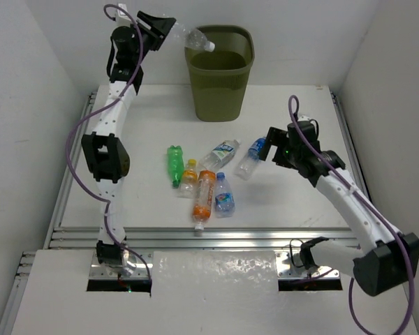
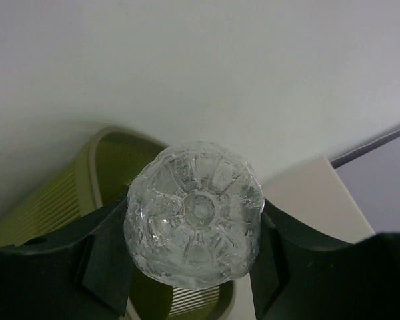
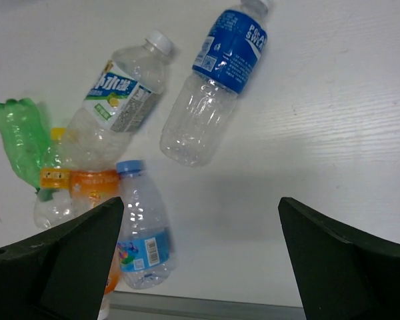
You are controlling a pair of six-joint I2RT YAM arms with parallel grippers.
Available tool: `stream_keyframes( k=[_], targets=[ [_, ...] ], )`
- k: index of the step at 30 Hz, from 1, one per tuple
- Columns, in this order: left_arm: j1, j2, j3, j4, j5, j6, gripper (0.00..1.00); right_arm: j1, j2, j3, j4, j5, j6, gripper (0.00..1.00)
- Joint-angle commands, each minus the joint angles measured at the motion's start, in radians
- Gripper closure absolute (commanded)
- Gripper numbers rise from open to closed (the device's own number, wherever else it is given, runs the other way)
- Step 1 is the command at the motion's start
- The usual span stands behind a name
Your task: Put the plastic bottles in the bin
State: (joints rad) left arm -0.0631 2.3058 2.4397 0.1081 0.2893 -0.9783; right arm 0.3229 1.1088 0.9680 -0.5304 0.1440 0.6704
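My left gripper (image 1: pixel 172 29) is raised at the back and shut on the base of a clear bottle (image 1: pixel 195 40). The bottle's white cap points over the rim of the olive-green bin (image 1: pixel 220 94). In the left wrist view the bottle's base (image 2: pixel 193 213) sits between both fingers, with the bin (image 2: pixel 47 207) below. My right gripper (image 1: pixel 268 144) is open and empty above the table, just right of a blue-labelled clear bottle (image 1: pixel 250 159) (image 3: pixel 213 87). Several more bottles lie mid-table: a green one (image 1: pixel 174 162), a white-labelled clear one (image 1: pixel 220 153), a tall orange one (image 1: pixel 204 195), and a small blue-capped one (image 1: pixel 224 195) (image 3: pixel 143 233).
A small clear bottle with an orange band (image 1: pixel 188 178) lies between the green and orange ones. White walls close in the table on the left, back and right. An aluminium rail (image 1: pixel 195 241) runs along the table's near edge.
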Motion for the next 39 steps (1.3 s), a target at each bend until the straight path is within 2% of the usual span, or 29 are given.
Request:
stream_keyframes(
  k=[1, 2, 3, 4, 10, 14, 18, 21, 24, 27, 28, 29, 30, 31, 33, 34, 35, 36, 38, 39],
  targets=[
    [-0.020, -0.033, 0.004, 0.108, 0.033, -0.013, 0.59, -0.001, 0.098, 0.050, 0.024, -0.040, 0.014, 0.01],
    [-0.026, -0.023, 0.027, 0.098, 0.040, -0.007, 0.49, -0.001, 0.123, 0.061, 0.038, -0.047, 0.015, 0.01],
    [-0.029, -0.002, 0.053, 0.082, 0.048, 0.003, 0.16, -0.004, 0.149, 0.089, 0.040, -0.047, 0.020, 0.01],
    [-0.038, 0.006, 0.100, 0.059, 0.053, 0.032, 0.01, -0.005, 0.210, 0.103, 0.040, -0.044, 0.029, 0.01],
    [-0.060, -0.101, 0.056, -0.017, 0.042, 0.148, 0.00, -0.016, 0.469, 0.267, -0.039, 0.025, 0.127, 0.01],
    [-0.061, -0.208, 0.036, -0.172, 0.004, 0.185, 0.00, -0.015, 0.624, 0.374, -0.066, 0.075, 0.201, 0.01],
    [-0.093, -0.397, -0.146, -0.281, -0.082, 0.269, 0.00, -0.015, 0.758, 0.439, -0.123, 0.126, 0.259, 0.01],
    [-0.133, -0.532, -0.315, -0.416, -0.143, 0.372, 0.00, -0.015, 0.799, 0.417, -0.117, 0.089, 0.258, 0.03],
    [-0.194, -0.601, -0.366, -0.583, -0.210, 0.432, 0.00, -0.015, 0.806, 0.316, -0.002, 0.048, 0.218, 0.07],
    [-0.247, -0.608, -0.380, -0.765, -0.246, 0.463, 0.00, -0.018, 0.766, 0.189, 0.147, -0.009, 0.127, 0.17],
    [-0.259, -0.609, -0.387, -0.809, -0.256, 0.470, 0.00, -0.028, 0.746, 0.128, 0.206, -0.024, 0.107, 0.36],
    [-0.285, -0.612, -0.419, -0.862, -0.265, 0.487, 0.00, -0.033, 0.723, 0.106, 0.219, -0.062, 0.072, 0.48],
    [-0.294, -0.632, -0.442, -0.873, -0.256, 0.495, 0.00, -0.035, 0.654, 0.075, 0.210, -0.057, 0.055, 0.68],
    [-0.309, -0.649, -0.474, -0.874, -0.237, 0.500, 0.00, -0.033, 0.602, 0.048, 0.228, -0.067, 0.029, 0.74],
    [-0.322, -0.704, -0.589, -0.814, -0.120, 0.510, 0.00, -0.025, 0.477, -0.015, 0.318, -0.121, -0.070, 0.78],
    [-0.326, -0.721, -0.628, -0.783, -0.061, 0.509, 0.00, -0.016, 0.342, -0.075, 0.363, -0.159, -0.118, 0.79],
    [-0.328, -0.736, -0.715, -0.689, 0.094, 0.501, 0.00, -0.013, 0.277, -0.101, 0.413, -0.325, -0.226, 0.79],
    [-0.328, -0.767, -0.760, -0.632, 0.176, 0.488, 0.00, -0.010, 0.219, -0.124, 0.478, -0.425, -0.273, 0.79],
    [-0.334, -0.801, -0.902, -0.488, 0.386, 0.408, 0.00, -0.010, 0.091, -0.131, 0.480, -0.596, -0.369, 0.80],
    [-0.340, -0.819, -0.936, -0.353, 0.474, 0.371, 0.00, -0.010, 0.054, -0.099, 0.440, -0.698, -0.393, 0.81]
  ],
)
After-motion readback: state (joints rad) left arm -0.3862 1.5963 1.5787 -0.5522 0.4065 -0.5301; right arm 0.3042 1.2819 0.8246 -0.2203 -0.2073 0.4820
